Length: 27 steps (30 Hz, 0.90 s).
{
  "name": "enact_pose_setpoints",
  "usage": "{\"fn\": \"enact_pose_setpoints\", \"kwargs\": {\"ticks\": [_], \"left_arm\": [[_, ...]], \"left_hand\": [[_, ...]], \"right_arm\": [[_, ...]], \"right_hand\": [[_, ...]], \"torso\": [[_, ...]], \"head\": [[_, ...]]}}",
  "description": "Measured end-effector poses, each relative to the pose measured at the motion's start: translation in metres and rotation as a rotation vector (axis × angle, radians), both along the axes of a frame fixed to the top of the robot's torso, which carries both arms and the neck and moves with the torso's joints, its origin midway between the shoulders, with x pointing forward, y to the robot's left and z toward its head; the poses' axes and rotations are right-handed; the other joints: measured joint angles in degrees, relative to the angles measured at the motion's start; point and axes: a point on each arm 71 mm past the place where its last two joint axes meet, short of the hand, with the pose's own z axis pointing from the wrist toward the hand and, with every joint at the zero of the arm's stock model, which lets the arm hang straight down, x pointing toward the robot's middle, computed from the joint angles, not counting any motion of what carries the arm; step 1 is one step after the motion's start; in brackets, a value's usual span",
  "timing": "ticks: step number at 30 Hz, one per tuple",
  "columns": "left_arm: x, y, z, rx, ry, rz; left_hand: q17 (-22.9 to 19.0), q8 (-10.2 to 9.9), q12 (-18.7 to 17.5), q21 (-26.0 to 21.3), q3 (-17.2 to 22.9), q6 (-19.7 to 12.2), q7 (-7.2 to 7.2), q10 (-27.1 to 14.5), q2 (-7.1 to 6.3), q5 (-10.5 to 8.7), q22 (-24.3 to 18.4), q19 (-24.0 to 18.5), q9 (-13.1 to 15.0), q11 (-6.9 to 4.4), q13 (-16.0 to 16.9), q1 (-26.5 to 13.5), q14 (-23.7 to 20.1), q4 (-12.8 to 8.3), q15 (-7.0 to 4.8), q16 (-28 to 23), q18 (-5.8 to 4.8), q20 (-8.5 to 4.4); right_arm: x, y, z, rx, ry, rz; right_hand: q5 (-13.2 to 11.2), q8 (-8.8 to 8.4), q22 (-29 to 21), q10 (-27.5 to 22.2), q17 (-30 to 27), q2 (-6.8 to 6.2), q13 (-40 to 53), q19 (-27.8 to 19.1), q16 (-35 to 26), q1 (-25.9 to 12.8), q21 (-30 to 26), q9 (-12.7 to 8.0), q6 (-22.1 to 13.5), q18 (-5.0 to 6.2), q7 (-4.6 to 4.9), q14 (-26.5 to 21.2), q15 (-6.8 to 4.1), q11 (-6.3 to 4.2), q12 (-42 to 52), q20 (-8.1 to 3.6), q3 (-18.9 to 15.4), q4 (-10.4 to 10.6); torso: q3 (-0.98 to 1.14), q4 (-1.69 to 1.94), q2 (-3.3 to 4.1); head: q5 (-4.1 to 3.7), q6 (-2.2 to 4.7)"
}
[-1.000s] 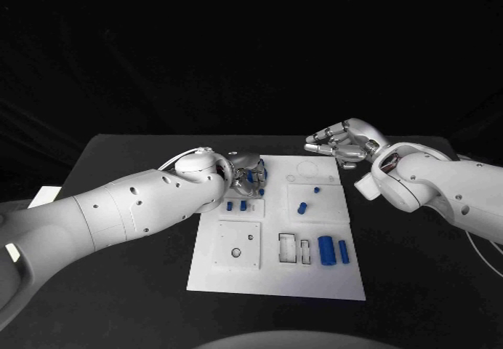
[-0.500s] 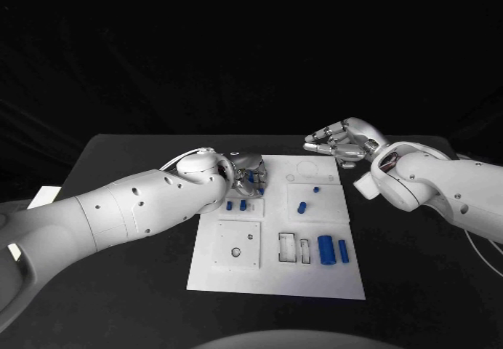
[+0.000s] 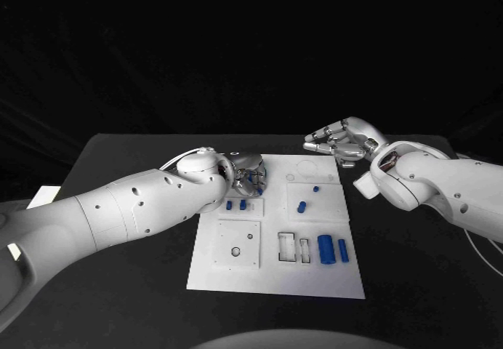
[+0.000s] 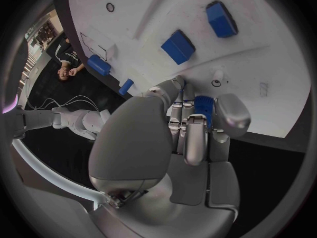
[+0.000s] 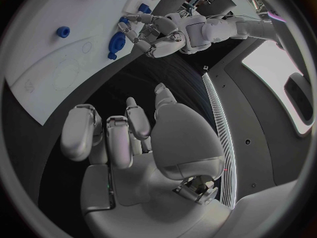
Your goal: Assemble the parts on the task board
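A small blue part (image 4: 203, 109) is sitting pinched in the left hand (image 3: 247, 177), hovering over the task board's (image 3: 275, 280) far-left corner. The right hand (image 3: 341, 142) is hanging beyond the board's far edge, fingers curled, seemingly holding nothing.

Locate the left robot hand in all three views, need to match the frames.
Head view: left robot hand over the task board's far left corner, pinching a blue part.
Left wrist view: the same hand in the circle's middle, blue part between its fingers, board beyond.
Right wrist view: small, across the table, at the board's edge.
Shared landmark: the white task board.
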Motion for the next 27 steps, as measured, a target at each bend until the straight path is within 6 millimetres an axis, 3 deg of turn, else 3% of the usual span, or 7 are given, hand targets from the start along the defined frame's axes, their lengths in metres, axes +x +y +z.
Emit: {"fn": "enact_pose_setpoints", "kwargs": {"ticks": [14,27], "left_arm": [[-0.001,0.004,0.004,-0.044,-0.028,0.013],[-0.005,0.034,0.024,-0.122,-0.052,0.058]], "left_hand": [[-0.01,-1.77,-3.94,0.0,2.73,0.72,0.52,1.52,-0.17,-0.11,0.4,0.0,-0.31,0.63,-0.56,-2.29,0.0,-2.11,0.0,0.0,0.0,0.0],[-0.02,-2.68,-5.35,0.0,3.05,1.01,0.82,1.93,-0.61,-0.28,0.51,0.0,-0.52,1.04,-0.66,-3.37,0.0,-2.42,0.0,0.0,0.01,0.01]], "right_arm": [[0.0,0.0,0.0,0.0,0.0,0.001],[0.0,-0.002,0.0,-0.002,0.001,-0.004]], "right_hand": [[0.0,0.0,0.0,0.0,0.03,0.0,0.0,0.0,0.0,0.0,0.0,0.0,0.0,0.0,0.0,0.0,0.0,0.0,0.0,0.0,0.0,0.0],[0.0,0.0,0.0,0.0,0.02,0.0,0.0,0.0,0.0,0.0,0.0,0.0,0.0,0.0,0.0,0.0,0.0,0.0,0.0,0.0,0.0,0.0]], "torso": [[-0.04,0.02,0.01],[0.03,0.13,-0.07]], "head": [[0.0,-0.05],[-0.08,0.12]]}}
